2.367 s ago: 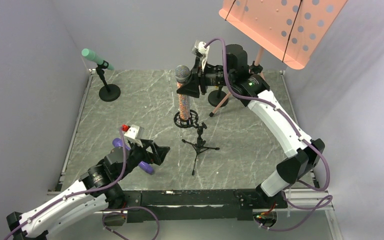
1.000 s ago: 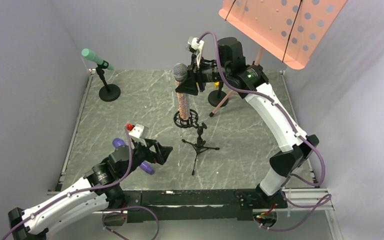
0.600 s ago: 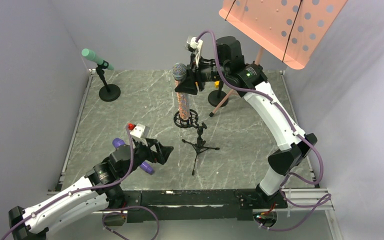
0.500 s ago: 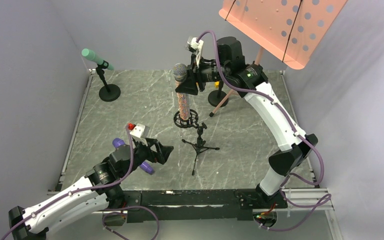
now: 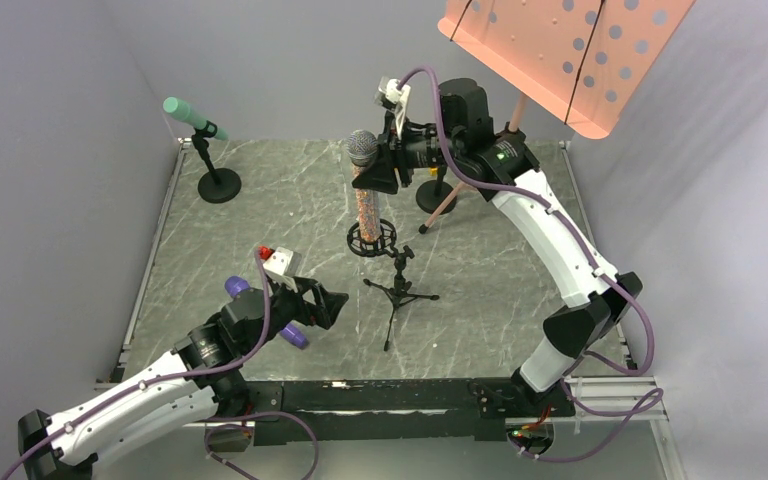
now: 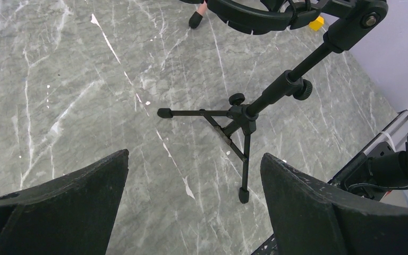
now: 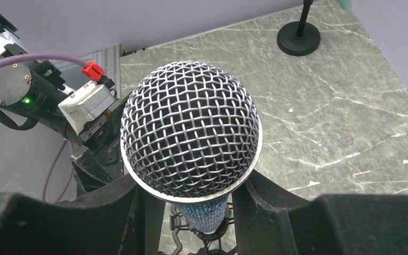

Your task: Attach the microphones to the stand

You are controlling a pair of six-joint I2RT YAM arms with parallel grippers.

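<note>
A: Top view first. Where's the glittery microphone (image 5: 365,205)?
B: Upright, directly behind the tripod stand (image 5: 398,287), lower end in the ring mount (image 5: 371,240). Right fingers (image 5: 380,178) hold it just under its silver mesh head.
A: The other two?
B: Teal microphone (image 5: 188,113) sits tilted in the round-base stand (image 5: 219,185), far back-left of the tripod stand. Purple microphone (image 5: 293,335) lies on the worktop (image 5: 260,225) to the near-left of the tripod stand, partly hidden under the left arm.
A: Left fingers (image 5: 326,300)?
B: Spread wide, holding nothing, just left of the tripod stand. Can't tell their height off the worktop here. Peach music stand (image 5: 560,55) is far back-right of the tripod stand.
A: Left wrist view.
B: Left fingers (image 6: 58,207) wide apart, only bare worktop (image 6: 85,79) between them. Tripod stand (image 6: 244,114) is ahead, legs on the worktop, pole leaning up to the right. Ring mount (image 6: 255,13) is cut by the top edge beyond it, with a yellow cube (image 6: 316,23) just past that.
A: Right wrist view.
B: Glittery microphone (image 7: 190,138) fills the middle, mesh head toward the lens. Right fingers (image 7: 58,223) sit on either side of the handle below the head, closed on it. Ring mount (image 7: 202,241) is partly visible under the handle. Round-base stand (image 7: 298,38) is at top right, and the left arm's camera box (image 7: 87,103) at left.
</note>
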